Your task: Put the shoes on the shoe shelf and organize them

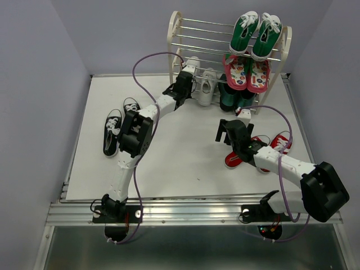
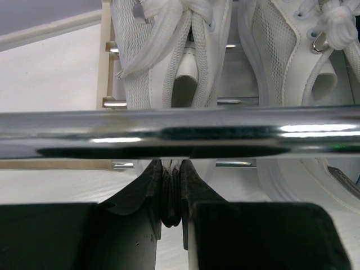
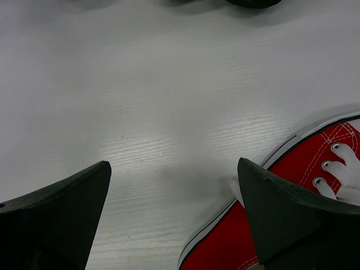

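**A:** where's the left tool (image 2: 173,194) at?

**B:** pinching the heel of a white sneaker (image 2: 169,50) on the shoe shelf (image 1: 174,34), bottom tier, left end. Its mate (image 2: 292,62) sits right beside it.

**A:** and the right tool (image 3: 174,208)?

**B:** spread wide over the tabletop (image 1: 185,163), just beside a red sneaker (image 3: 304,169). The black pair (image 1: 118,132) is on the tabletop too, far left.

Bright, even overhead light, soft shadows. Glare patch on table (image 3: 140,152). Left wrist cam: shoe shelf (image 2: 180,135) rod blurred, streaky reflections.
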Robot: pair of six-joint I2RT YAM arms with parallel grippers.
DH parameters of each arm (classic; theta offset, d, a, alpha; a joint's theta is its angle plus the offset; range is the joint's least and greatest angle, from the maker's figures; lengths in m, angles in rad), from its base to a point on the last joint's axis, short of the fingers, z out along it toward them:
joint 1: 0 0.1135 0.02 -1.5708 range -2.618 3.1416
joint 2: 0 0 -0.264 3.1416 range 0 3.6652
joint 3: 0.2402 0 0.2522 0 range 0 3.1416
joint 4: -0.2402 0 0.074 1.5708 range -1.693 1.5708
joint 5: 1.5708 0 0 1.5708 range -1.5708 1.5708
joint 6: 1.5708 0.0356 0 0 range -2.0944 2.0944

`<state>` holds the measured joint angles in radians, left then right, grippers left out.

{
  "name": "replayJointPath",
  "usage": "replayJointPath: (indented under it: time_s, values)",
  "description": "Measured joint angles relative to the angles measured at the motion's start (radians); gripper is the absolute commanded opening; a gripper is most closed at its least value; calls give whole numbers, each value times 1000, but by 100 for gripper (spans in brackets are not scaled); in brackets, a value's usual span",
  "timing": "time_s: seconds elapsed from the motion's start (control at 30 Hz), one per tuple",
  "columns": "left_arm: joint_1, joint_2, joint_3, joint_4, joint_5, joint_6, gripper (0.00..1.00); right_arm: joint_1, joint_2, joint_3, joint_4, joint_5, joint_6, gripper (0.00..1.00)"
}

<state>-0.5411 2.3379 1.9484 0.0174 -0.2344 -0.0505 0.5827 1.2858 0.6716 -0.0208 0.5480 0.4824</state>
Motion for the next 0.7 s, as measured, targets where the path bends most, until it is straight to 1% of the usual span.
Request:
replayJointPath:
  time_s: [0.1,0.13,0.2,0.37,0.47,0.57,0.6,0.67,0.7]
  values:
    - [0,5,5,-7,2,-11,23,0,0,0,3,5,0,100]
    - [0,5,5,-9,1,-13,23,0,0,0,3,6,0,100]
    - [0,6,11,-14,0,-19,27,0,0,0,3,6,0,100]
    - [0,6,30,-12,-4,-32,42,0,0,0,4,14,0,100]
    - [0,6,37,-8,-5,-37,44,0,0,0,4,19,0,100]
    - [0,6,39,-9,-6,-37,51,0,0,0,4,21,0,100]
    - [0,6,39,-11,-5,-37,56,0,0,0,4,21,0,100]
    - [0,6,39,-11,-6,-38,63,0,0,0,4,21,0,100]
    - [0,6,39,-9,-5,-38,69,0,0,0,4,21,0,100]
